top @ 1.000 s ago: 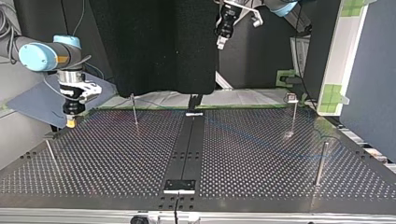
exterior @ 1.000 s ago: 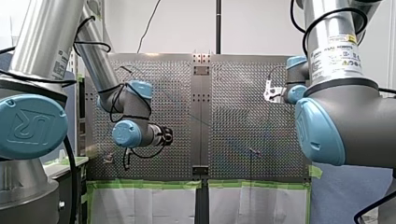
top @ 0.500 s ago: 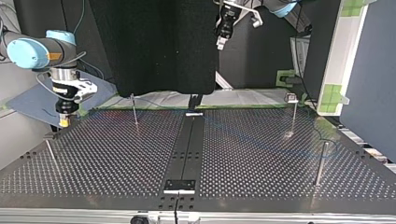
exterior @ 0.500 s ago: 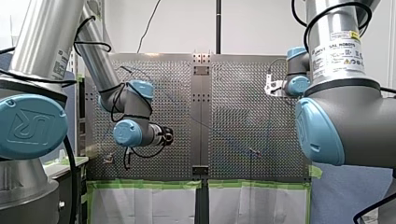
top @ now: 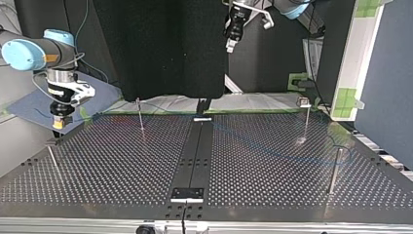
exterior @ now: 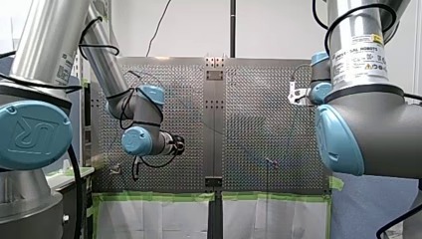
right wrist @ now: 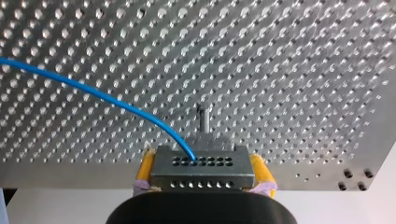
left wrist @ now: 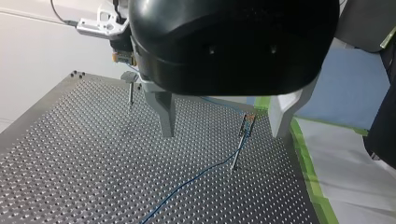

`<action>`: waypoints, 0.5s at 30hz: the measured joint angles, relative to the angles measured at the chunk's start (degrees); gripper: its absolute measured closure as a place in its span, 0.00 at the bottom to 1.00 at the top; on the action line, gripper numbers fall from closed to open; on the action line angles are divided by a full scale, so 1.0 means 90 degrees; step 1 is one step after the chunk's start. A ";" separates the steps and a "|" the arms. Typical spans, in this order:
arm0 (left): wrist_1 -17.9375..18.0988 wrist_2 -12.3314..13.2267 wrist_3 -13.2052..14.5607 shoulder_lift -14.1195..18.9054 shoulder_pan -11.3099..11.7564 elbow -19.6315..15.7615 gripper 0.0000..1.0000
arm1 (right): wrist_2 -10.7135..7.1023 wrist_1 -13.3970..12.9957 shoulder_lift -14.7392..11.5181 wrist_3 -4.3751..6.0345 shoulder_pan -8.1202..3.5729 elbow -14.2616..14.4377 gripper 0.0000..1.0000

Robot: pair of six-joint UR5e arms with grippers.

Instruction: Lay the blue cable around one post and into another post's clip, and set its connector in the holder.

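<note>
One blue cable, connector end in hand

One blue cable (right wrist: 98, 95): thin, judged light and limp, likely to sag and swing rather than hold a shape, so best steered from its rigid end.

One connector (right wrist: 201, 169): a small grey block with rows of holes, judged stiff and light, and the natural place to take hold. It is clamped by its two short sides between the yellow pads of the right fingers (right wrist: 145, 169), above the worktop (top: 272, 195) near the top view's far left corner. From there the cable passes the far-left post (top: 140, 114) and trails across the worktop. Whether it sits in a clip cannot be told.

One pair of left fingers (left wrist: 164, 112): spread wide, empty, raised above the far edge.

Four posts counted: the far-left post, left-edge post (top: 52, 163), far-right post (top: 306, 122) and right-edge post (top: 334, 170).

Holder: not identified with certainty.
</note>
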 joint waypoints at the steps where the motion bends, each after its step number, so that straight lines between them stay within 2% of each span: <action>1: -0.0012 -0.0008 0.0000 0.0000 0.0001 0.0009 0.00 | 0.0000 0.0016 0.0000 -0.0014 -0.0023 0.0000 1.00; 11: -0.0101 -0.0024 0.0001 0.0000 0.0001 0.0054 0.00 | -0.0018 0.0130 0.0008 -0.0053 -0.0292 -0.0003 1.00; 15: -0.0182 -0.0027 0.0001 0.0000 0.0000 0.0077 0.00 | -0.0091 0.0177 0.0018 -0.0064 -0.0387 -0.0046 1.00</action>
